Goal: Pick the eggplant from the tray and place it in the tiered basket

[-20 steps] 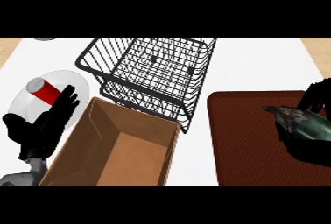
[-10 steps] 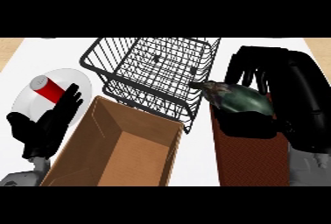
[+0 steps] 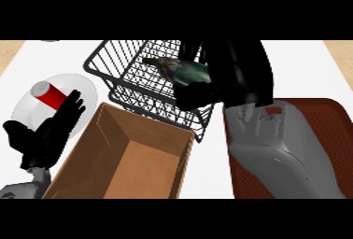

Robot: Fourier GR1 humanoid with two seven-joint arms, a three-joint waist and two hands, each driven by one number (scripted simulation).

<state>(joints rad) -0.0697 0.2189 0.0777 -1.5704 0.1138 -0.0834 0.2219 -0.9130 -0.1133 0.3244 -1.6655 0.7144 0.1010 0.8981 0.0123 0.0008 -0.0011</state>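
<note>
The right hand (image 3: pixel 231 77) curls its fingers and thumb round the dark green eggplant (image 3: pixel 185 72), holding it over the upper tier of the black wire tiered basket (image 3: pixel 127 77). Just below its grey forearm lies the brown tray (image 3: pixel 331 140). The left hand (image 3: pixel 48 133) rests open at the view's left edge, fingers straight and up, over the white plate (image 3: pixel 76 86) bearing a red-and-white can (image 3: pixel 48 93), beside the cardboard box (image 3: pixel 131 158)

A kitchen scene. A white worktop (image 3: pixel 207 163) carries a plate (image 3: pixel 41 100), a wire tiered basket (image 3: pixel 138 79) and a brown tray (image 3: pixel 331 121).
</note>
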